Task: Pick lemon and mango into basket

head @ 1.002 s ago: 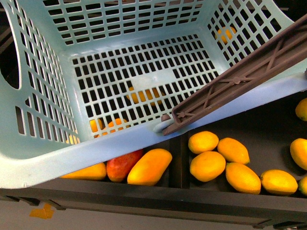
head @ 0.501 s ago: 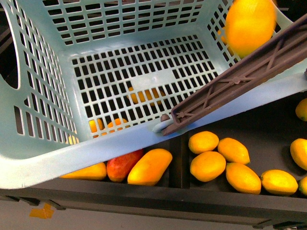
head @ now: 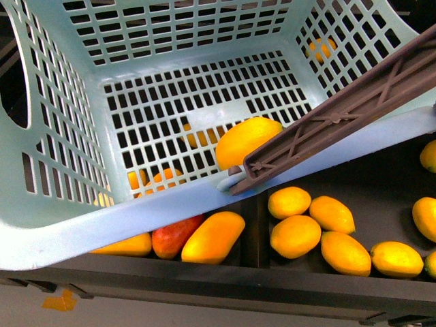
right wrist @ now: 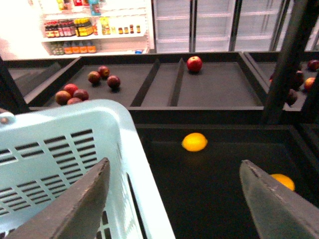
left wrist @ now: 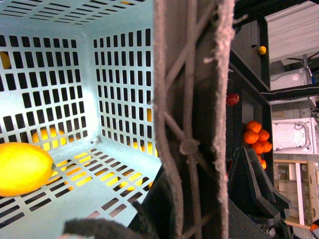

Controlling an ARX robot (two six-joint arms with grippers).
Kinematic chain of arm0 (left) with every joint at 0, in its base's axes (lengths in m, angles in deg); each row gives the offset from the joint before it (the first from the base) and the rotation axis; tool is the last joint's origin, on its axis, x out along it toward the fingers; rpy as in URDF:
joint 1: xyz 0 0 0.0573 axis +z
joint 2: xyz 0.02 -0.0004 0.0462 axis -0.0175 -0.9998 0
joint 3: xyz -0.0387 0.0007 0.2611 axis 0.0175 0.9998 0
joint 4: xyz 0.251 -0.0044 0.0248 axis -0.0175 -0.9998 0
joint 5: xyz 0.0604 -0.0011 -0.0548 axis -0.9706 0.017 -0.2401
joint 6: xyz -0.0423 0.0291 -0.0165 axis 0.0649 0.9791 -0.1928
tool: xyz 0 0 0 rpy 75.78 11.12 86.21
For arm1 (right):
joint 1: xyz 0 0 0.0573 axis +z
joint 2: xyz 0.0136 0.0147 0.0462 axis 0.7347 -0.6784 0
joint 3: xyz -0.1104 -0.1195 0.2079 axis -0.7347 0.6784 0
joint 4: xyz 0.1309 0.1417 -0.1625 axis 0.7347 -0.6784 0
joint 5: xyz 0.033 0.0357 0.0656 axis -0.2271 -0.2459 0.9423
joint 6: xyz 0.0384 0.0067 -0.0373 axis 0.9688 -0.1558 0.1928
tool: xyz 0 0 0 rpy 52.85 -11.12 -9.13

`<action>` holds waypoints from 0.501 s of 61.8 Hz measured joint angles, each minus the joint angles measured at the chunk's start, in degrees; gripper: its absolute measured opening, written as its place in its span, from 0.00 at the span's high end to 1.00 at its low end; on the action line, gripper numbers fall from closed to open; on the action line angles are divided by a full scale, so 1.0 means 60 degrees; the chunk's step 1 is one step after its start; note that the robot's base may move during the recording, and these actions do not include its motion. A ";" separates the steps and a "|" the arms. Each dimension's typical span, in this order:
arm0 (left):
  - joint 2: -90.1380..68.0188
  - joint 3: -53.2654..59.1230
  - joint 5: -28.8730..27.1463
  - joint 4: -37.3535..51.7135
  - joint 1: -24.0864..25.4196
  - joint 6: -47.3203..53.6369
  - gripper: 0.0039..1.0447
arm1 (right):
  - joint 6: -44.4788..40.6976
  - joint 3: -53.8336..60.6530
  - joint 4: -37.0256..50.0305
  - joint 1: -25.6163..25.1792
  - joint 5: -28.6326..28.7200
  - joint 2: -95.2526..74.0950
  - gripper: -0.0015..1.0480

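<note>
Dark fruit bins (head: 381, 180) fill the shelf below, and the large light-teal slotted plastic basket (head: 102, 225) hangs tilted over them. The small bright-yellow oval lemon (head: 245, 139) sits on the basket floor, right by the brown hinged handle (head: 340, 109)! The left gripper (left wrist: 199, 209) is clamped on that handle. The right gripper (right wrist: 173, 167) gapes wide, holding nothing. The elongated yellow-orange mango (head: 212, 237) lies in a bin underneath.

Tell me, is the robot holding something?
The left gripper seems to hold the basket by its brown handle. The right gripper is open, holding nothing.
</note>
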 joint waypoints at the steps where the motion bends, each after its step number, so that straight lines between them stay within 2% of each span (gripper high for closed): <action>1: 0.0000 0.0000 0.0007 0.0000 0.0000 -0.0004 0.95 | -0.0011 0.0215 0.0036 -0.0073 0.0066 0.0164 0.71; 9: 0.0000 0.0000 0.0007 0.0000 0.0000 -0.0004 0.95 | -0.0055 0.1268 0.0102 -0.0408 0.0426 0.1118 0.98; 23: 0.0000 0.0000 -0.0007 0.0000 0.0000 -0.0007 0.95 | -0.0080 0.2280 -0.0164 -0.0776 0.0736 0.2401 0.98; 27: 0.0000 0.0000 0.0000 0.0000 -0.0004 -0.0007 0.95 | -0.0087 0.2514 -0.0357 -0.1213 0.1388 0.2816 0.98; 31: 0.0000 0.0000 0.0007 0.0000 -0.0004 -0.0004 0.95 | -0.0087 0.2707 -0.0561 -0.1446 0.1417 0.3224 0.98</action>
